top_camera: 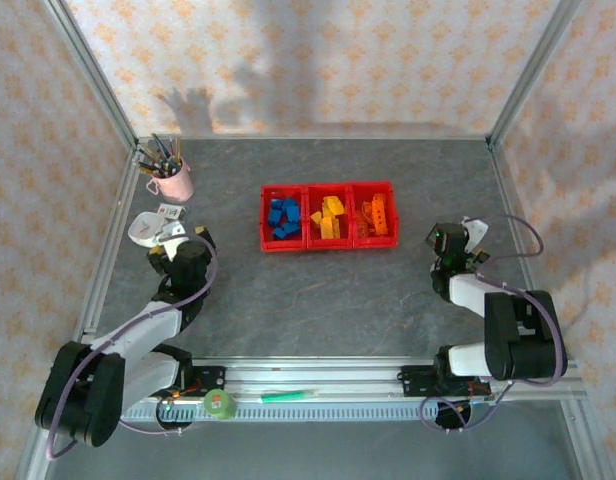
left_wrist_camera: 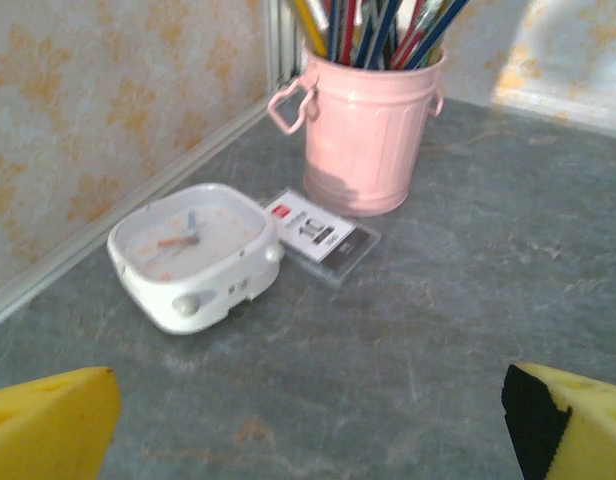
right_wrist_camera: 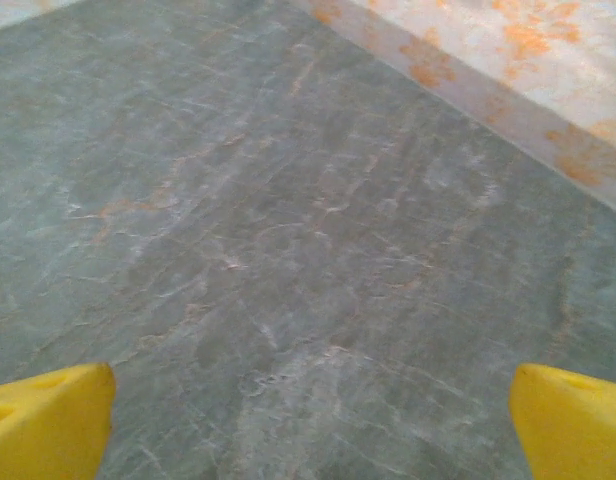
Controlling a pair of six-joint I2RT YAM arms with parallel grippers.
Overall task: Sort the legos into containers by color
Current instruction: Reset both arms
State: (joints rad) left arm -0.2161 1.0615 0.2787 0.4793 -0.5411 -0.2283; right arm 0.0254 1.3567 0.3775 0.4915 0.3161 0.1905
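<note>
Red plastic bins (top_camera: 328, 246), three joined, mid-table: blue bricks (top_camera: 282, 217) left, yellow bricks (top_camera: 330, 217) middle, orange bricks (top_camera: 376, 217) right. Empty, fingers spread wide: left gripper (left_wrist_camera: 308, 420), right gripper (right_wrist_camera: 308, 420). Risk: the left, swinging carelessly, could clip nearby white clock (left_wrist_camera: 193, 255) or pink pen cup (left_wrist_camera: 368, 130).

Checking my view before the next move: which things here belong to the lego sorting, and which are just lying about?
Job: blue legos, yellow legos, orange legos, red bins.
Lying about: pink cup of pens, white clock, labelled card, green tape roll, green pen.
</note>
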